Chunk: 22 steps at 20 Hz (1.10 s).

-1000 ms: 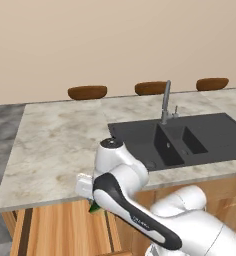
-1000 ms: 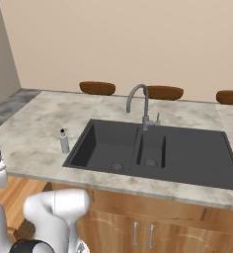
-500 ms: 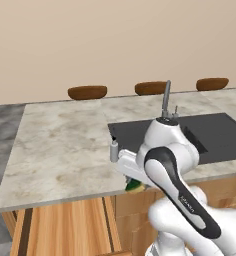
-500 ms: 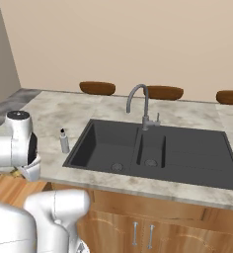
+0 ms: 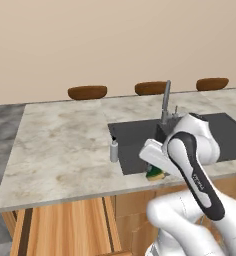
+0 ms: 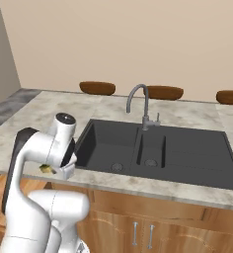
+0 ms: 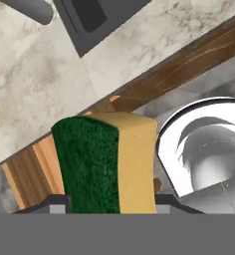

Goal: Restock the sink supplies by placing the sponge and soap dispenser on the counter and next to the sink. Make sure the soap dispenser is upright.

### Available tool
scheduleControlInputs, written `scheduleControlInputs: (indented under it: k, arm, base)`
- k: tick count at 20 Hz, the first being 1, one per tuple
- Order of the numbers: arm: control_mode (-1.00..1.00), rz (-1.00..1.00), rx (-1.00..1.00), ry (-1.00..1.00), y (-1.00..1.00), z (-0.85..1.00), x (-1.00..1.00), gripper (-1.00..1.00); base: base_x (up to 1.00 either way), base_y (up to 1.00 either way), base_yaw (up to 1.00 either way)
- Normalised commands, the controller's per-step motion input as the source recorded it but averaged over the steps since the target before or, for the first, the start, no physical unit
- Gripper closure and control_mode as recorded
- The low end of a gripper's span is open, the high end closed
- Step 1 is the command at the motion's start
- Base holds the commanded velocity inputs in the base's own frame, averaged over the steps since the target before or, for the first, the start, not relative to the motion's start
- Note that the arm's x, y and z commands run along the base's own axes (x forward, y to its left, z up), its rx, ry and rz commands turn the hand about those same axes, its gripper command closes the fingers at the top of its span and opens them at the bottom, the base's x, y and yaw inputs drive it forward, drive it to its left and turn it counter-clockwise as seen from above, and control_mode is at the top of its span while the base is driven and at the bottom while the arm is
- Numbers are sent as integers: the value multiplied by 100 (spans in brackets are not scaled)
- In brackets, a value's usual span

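Three brown stools (image 5: 87, 92) lined up behind the counter (image 5: 65, 145), well away from the work. Soap dispenser (image 5: 114, 151) upright on the marble just beside the sink's (image 6: 153, 150) left edge, faucet (image 6: 143, 106) rising behind the basins. Sponge (image 7: 105, 162) clamped in the gripper (image 7: 109, 201), green face to one side and yellow to the other, hanging over the counter's front edge near the sink's near-left corner. From the left base view, sponge plainly visible under the gripper fingers; wooden cabinet fronts (image 6: 153, 222) directly below.
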Motion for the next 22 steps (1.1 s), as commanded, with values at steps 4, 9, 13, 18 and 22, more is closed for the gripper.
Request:
scheduleControlInputs:
  k: [4, 9, 13, 18, 22]
  arm:
    - [-100, 9, 1, 2, -6, -2, 75, 100]
    - [-100, 11, 0, 11, 0, -23, 75, 100]
    - [-100, 14, 0, 8, 12, -46, 45, 100]
    - [-100, 11, 0, 0, 35, -37, 36, 100]
    - [-100, 9, 0, 0, 61, -43, 6, 100]
  base:
    - [0, 0, 0]
    - [0, 0, 0]
    - [0, 0, 0]
    - [0, 0, 0]
    - [0, 0, 0]
